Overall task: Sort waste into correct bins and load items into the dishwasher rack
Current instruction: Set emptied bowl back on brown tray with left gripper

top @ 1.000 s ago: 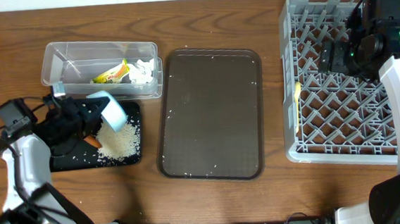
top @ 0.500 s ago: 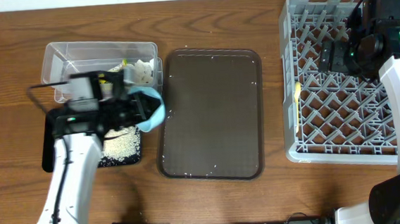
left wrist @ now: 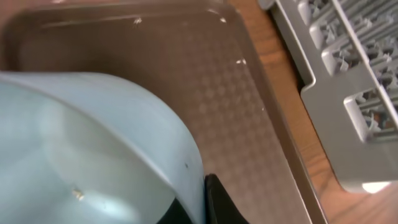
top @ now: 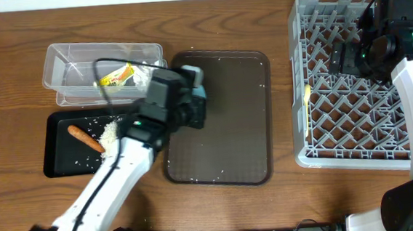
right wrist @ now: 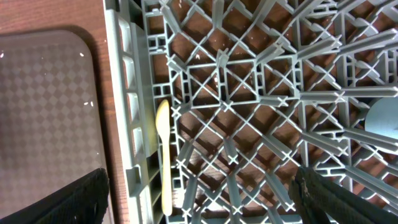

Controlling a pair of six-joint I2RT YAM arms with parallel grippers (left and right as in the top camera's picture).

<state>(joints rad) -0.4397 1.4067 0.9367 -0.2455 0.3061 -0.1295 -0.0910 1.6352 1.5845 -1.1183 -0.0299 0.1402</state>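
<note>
My left gripper is shut on the rim of the light blue bowl, held tilted over the left edge of the brown serving tray. In the left wrist view the bowl fills the left side, a single rice grain inside it, with one dark finger against its outer wall. My right gripper hangs open above the grey dishwasher rack; its fingers stand wide apart with nothing between them. A pale yellow spoon lies along the rack's left side.
The clear tub holds a yellow-green wrapper and white tissue. The black tray holds an orange carrot stick and a heap of rice. The brown serving tray carries scattered grains.
My left arm has swung right from over the black tray to the brown tray's left edge, carrying the bowl. Rice and the carrot stick now show in the black tray. Right arm unmoved.
</note>
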